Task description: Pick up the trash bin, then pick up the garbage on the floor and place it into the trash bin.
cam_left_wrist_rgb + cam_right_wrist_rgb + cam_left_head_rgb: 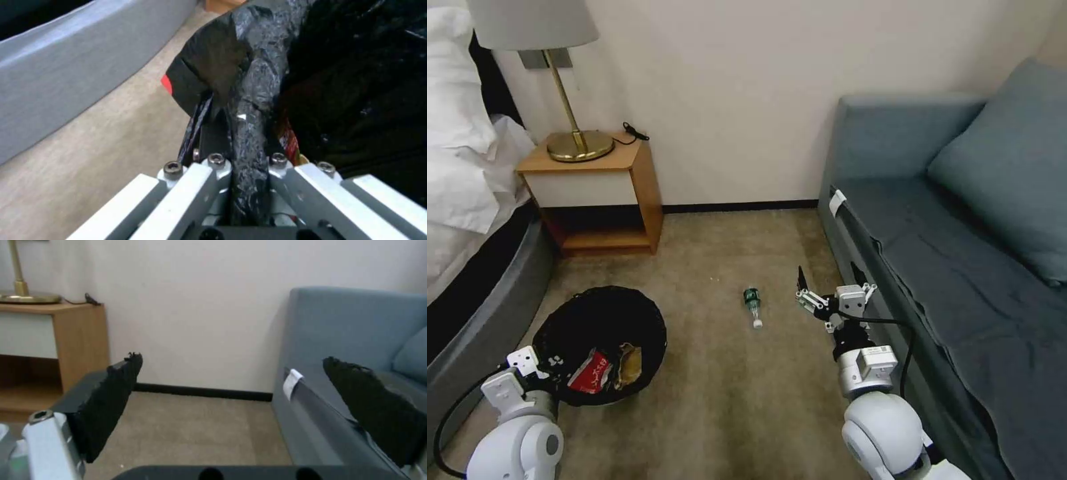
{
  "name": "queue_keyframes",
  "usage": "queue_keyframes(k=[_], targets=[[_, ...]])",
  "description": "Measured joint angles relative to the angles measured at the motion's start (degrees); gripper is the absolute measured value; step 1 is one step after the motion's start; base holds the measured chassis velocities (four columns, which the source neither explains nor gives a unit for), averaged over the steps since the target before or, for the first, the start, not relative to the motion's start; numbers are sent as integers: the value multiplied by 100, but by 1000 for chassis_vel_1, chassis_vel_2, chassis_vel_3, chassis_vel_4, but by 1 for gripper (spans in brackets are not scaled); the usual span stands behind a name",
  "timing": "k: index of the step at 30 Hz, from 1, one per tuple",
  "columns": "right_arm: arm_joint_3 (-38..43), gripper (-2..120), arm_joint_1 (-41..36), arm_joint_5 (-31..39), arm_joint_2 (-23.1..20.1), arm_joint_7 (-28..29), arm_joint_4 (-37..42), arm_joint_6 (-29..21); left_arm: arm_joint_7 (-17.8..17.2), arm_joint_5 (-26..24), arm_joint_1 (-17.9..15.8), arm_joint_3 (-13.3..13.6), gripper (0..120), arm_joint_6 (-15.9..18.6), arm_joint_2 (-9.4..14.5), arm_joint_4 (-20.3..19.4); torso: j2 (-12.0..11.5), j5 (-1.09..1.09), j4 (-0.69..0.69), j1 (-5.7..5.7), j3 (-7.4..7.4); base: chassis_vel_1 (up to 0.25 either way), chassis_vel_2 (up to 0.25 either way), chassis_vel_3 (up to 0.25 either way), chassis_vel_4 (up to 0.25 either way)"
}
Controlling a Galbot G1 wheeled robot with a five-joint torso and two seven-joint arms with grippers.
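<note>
- Presently, trash bin (602, 343): lower left of the head frame, on or just above the carpet (which, I cannot tell), lined with a crinkly black bag (262, 76).
- Left gripper (534, 370): at the bin's near-left rim, lower left of the frame. In the left wrist view its jaws are clamped shut on the bag-covered rim, the black plastic squeezed between them.
- Contents of the bin: a red-and-white wrapper (589, 375), a gold-brown wrapper (630, 365) touching it, and what may be crumpled paper behind; that last is too dark to tell.
- Bottle (752, 306): small, clear, green label, lying on its side on the bare carpet (714, 387) at centre frame, cap toward the viewer, well apart from the bin.
- Right gripper (827, 297): centre right of the frame, raised above the floor beside the sofa (947, 267), jaws spread wide and empty; its black pads (111, 396) frame the wall and skirting in the right wrist view. It stands near the bottle, to the bottle's right.
- Step in hand, as I judge it: bin secured, most litter in, the bottle left to fetch.
- Next move calls for: lowering the right gripper over the bottle, jaws set across its narrow body, not along its length, since a round bottle may roll off the pads.
- Other fittings: nightstand (600, 193) with brass lamp (570, 133), upper left; bed (467, 220) at left edge.
</note>
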Motion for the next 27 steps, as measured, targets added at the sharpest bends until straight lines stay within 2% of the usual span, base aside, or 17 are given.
queue_keyframes(k=[9, 14, 19, 22, 23, 27], targets=[[-153, 100, 180, 114, -50, -17, -129, 8, 0, 11, 14, 18, 2, -12, -13, 6, 0, -1, 0, 1, 0, -153, 167, 148, -155], [-322, 100, 359, 201, -35, -24, -235, -10, 0, 12, 37, -21, 2, -21, -13, 5, 0, 0, 0, 0, -1, -5, 14, 12, -17], [-643, 100, 777, 584, -45, 17, -421, -218, 1, 9, 50, -50, 2, -27, -5, 5, 0, 0, 0, 0, -1, 0, 0, 0, 0], [-1266, 100, 1823, 1525, -65, 242, -1069, -795, 3, 15, 50, -64, 2, -29, -12, 9, 0, 0, 0, 0, -1, 0, 0, 0, 0], [-1266, 100, 1823, 1525, -65, 242, -1069, -795, 3, 15, 50, -64, 2, -29, -12, 9, 0, 0, 0, 0, -1, 0, 0, 0, 0], [-2065, 100, 3105, 2538, 74, 522, -2000, -1357, 4, 62, 45, -69, 2, -32, -67, 24, 0, -2, 1, 0, 0, 0, 0, 0, 0]])
